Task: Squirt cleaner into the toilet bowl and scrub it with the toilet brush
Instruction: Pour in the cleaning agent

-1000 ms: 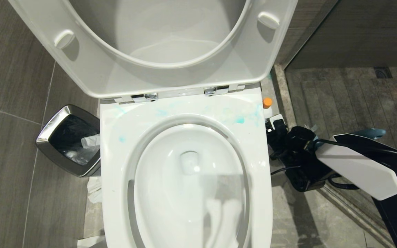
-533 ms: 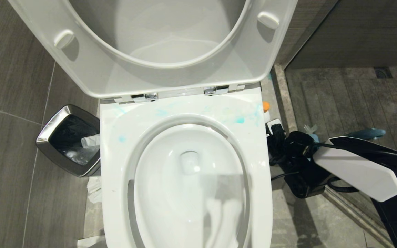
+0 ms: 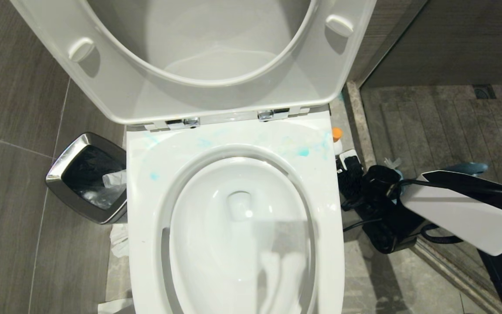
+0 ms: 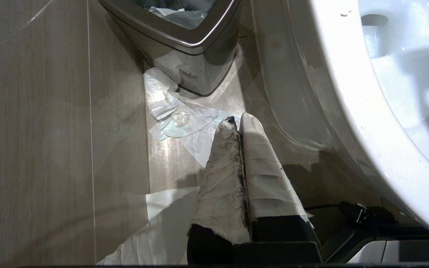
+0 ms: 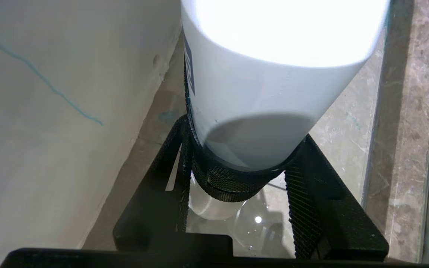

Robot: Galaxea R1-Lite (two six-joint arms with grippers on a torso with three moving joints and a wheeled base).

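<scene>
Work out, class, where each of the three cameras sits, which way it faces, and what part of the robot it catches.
Head view: high up, looking down on the toilet bowl; right arm beside it.
Left wrist view: low, behind the shut left gripper, facing floor and waste bin.
Right wrist view: behind the right gripper, clamped on the cleaner bottle.
Shared: bin and bowl, head and left wrist views.

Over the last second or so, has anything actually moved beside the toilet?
Slightly. The right gripper, shut on the cleaner, shifted a little beside the toilet bowl, so the orange cap sits a bit lower in the head view than before. The grip did not change. The left gripper stayed shut and parked near the waste bin; bowl and bin did not shift.
</scene>
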